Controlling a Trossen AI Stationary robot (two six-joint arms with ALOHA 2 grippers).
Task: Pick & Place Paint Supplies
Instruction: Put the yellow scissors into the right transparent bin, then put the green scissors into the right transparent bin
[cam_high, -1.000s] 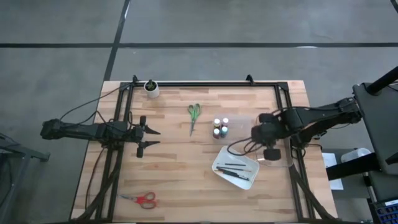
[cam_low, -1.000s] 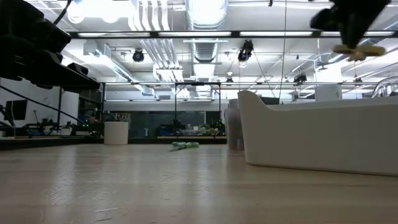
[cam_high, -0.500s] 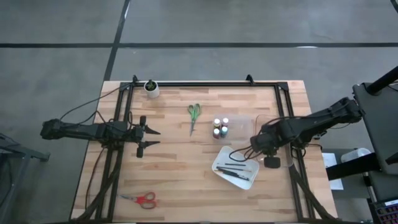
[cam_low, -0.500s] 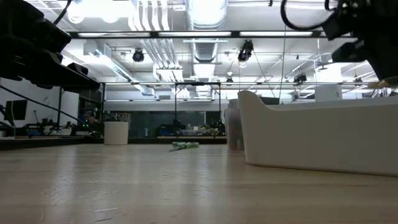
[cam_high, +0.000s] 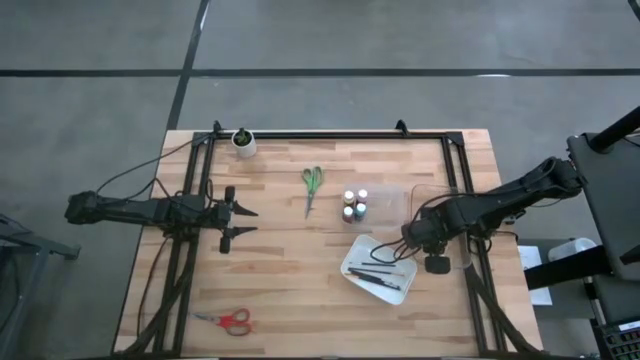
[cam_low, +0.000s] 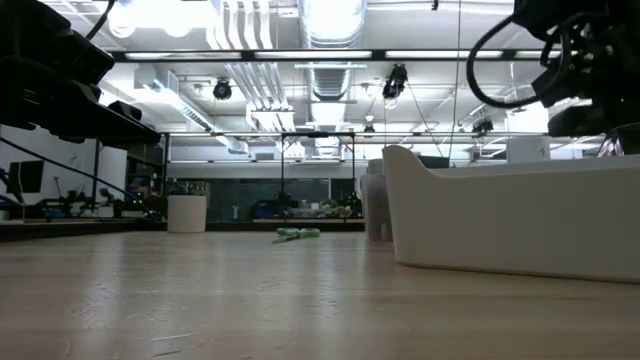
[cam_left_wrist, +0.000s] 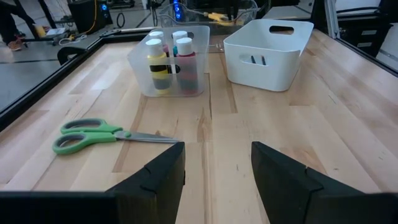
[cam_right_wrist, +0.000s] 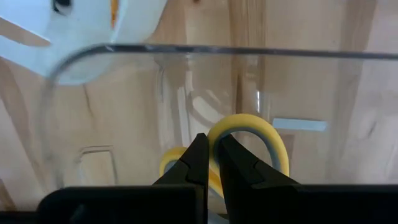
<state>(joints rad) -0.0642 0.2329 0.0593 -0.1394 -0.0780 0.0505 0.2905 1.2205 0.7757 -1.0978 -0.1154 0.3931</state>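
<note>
My right gripper (cam_high: 432, 243) points down into a clear bin (cam_high: 420, 190) near the table's right edge, shut on yellow-handled scissors (cam_right_wrist: 249, 134). My left gripper (cam_left_wrist: 217, 174) waits open at the table's left, level, facing the green scissors (cam_left_wrist: 93, 134) lying flat. The paint bottles (cam_high: 354, 205) stand together in a small clear box (cam_left_wrist: 143, 71). Thin dark brushes (cam_high: 378, 272) lie in the white tray (cam_high: 350, 268). Red scissors (cam_high: 228, 320) lie flat near the table's near edge. My right gripper pinches the yellow scissors by the rim of one handle loop (cam_right_wrist: 214, 138) between its two shut fingers, coming from above and pointing down. The scissors hang below the fingers inside the clear bin's wall (cam_right_wrist: 249, 51). Whether their blades touch the bottom is hidden.
A small white cup (cam_high: 243, 142) stands at the table's far left corner. A black frame (cam_high: 330, 134) runs along the far edge and both sides. Bare wood lies between the green scissors and the red scissors.
My right gripper, shut on the yellow scissors throughout, has moved down, carrying them from well above the white tray's rim down into the clear bin, out of the low view.
</note>
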